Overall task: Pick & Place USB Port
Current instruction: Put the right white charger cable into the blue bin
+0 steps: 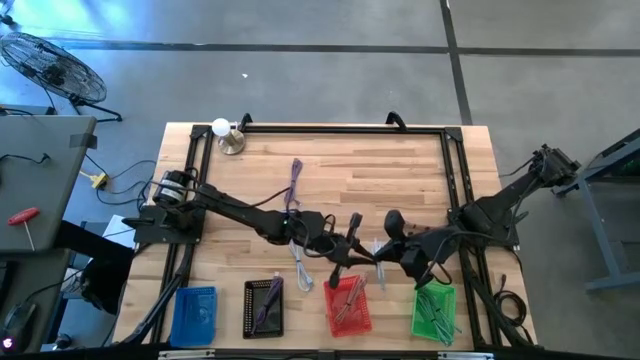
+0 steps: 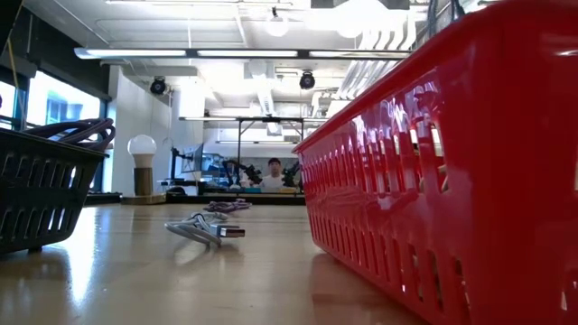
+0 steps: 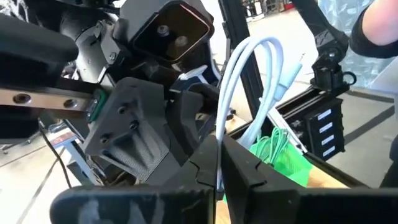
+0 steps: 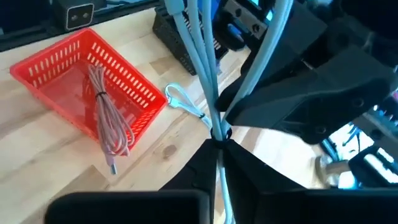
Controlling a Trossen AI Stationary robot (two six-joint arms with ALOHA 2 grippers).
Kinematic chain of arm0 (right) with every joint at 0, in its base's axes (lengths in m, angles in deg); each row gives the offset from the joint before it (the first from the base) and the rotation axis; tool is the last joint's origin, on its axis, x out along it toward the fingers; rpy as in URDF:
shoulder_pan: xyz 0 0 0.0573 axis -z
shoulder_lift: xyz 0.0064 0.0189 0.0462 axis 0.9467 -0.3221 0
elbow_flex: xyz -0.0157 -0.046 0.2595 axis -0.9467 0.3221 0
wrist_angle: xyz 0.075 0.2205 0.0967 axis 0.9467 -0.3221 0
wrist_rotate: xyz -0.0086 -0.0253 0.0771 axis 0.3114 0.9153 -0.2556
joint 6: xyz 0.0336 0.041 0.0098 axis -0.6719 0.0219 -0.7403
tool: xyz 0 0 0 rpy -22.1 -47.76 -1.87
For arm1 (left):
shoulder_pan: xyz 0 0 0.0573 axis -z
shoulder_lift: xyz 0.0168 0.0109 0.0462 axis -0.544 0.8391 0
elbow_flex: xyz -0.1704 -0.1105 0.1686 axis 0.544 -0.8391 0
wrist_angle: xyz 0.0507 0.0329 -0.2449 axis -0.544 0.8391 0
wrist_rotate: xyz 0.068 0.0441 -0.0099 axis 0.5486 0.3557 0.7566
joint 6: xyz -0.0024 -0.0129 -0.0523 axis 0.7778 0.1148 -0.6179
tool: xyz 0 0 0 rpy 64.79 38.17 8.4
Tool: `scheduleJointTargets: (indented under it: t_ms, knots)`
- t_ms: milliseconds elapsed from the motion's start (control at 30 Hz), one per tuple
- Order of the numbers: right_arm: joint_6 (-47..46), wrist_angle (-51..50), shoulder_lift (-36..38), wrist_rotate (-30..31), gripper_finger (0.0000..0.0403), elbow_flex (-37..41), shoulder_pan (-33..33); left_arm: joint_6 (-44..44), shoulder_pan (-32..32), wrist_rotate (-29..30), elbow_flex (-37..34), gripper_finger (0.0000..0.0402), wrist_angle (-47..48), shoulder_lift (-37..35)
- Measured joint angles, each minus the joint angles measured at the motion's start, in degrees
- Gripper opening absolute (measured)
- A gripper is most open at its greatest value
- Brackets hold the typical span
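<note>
A: Item, pale blue cable (image 4: 208,81): orientation?

B: Long axis rose upward from between both grippers, above the table (image 1: 400,170) by the red basket (image 1: 347,305).

A: Grip?

B: Right gripper (image 4: 219,144) clenched on it; left gripper (image 3: 221,163) clenched on its loop. Green basket (image 1: 434,312) beyond

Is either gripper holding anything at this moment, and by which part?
Both grip the same coiled white cable. The left gripper is shut on its bundled strands below the loop; the right gripper pinches the bundle where the strands gather.
</note>
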Motion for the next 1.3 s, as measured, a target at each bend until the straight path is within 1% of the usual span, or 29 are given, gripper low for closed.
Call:
scheduleJointTargets:
  t_ms: [67,233,367,467,533,600,667,733,833,933,1100,1133,1167,1300]
  knots:
    - [-0.94,-1.7,0.01,1.37,0.0032,0.0,-0.01,0.02,-0.02,0.55,0.0,0.0003,0.23,0.0]
    - [-2.87,-3.88,0.2,7.71,0.0057,0.0,-1.24,0.01,-0.04,2.75,0.0,0.0002,1.15,0.0]
    - [-4.56,-3.99,1.05,8.63,0.0077,0.0,-2.19,0.0,-0.04,3.06,0.0,0.0001,1.98,0.0]
    - [-7.2,-4.69,1.66,10.69,0.0097,0.0,-2.15,0.02,0.27,3.37,0.0,0.0001,2.28,0.0]
    - [-8.66,-6.24,2.05,12.16,0.0113,0.0,-2.09,0.01,0.83,5.6,0.0,0.0001,2.25,0.0]
    - [-10.34,-8.09,2.35,13.9,0.0128,0.0,-2.12,0.56,2.08,11.69,0.0,0.0001,3.15,-0.47]
    - [-12.0,-10.35,2.56,15.51,0.0139,0.0,-2.13,3.12,4.11,20.61,-0.09,0.0001,7.53,-2.32]
    - [-13.58,-12.83,2.75,16.94,0.0146,0.0,-2.15,5.15,6.82,32.16,-0.04,0.0,12.24,-4.95]
    - [-16.08,-15.16,2.81,18.5,0.0145,0.0,-2.15,4.95,11.93,49.79,0.0,0.0,18.89,-8.31]
    - [-17.45,-15.71,2.79,18.67,0.0141,0.0,-2.13,0.89,17.62,64.69,-0.04,0.0,25.57,-11.43]
    - [-17.56,-15.68,2.79,18.41,0.0134,0.0,-2.03,-9.62,27.33,90.18,0.0,0.0,35.52,-14.92]
    - [-17.56,-15.57,2.79,18.38,0.0133,0.0,-1.98,-10.91,28.99,93.75,-0.01,0.0,36.19,-15.12]
    - [-17.57,-15.54,2.79,18.4,0.0133,0.0,-1.96,-11.75,30.67,94.78,-0.02,0.0,36.24,-15.37]
    - [-17.99,-15.53,2.79,18.11,0.0133,0.0,-1.95,-14.02,35.28,95.05,0.0,0.0,33.66,-16.2]
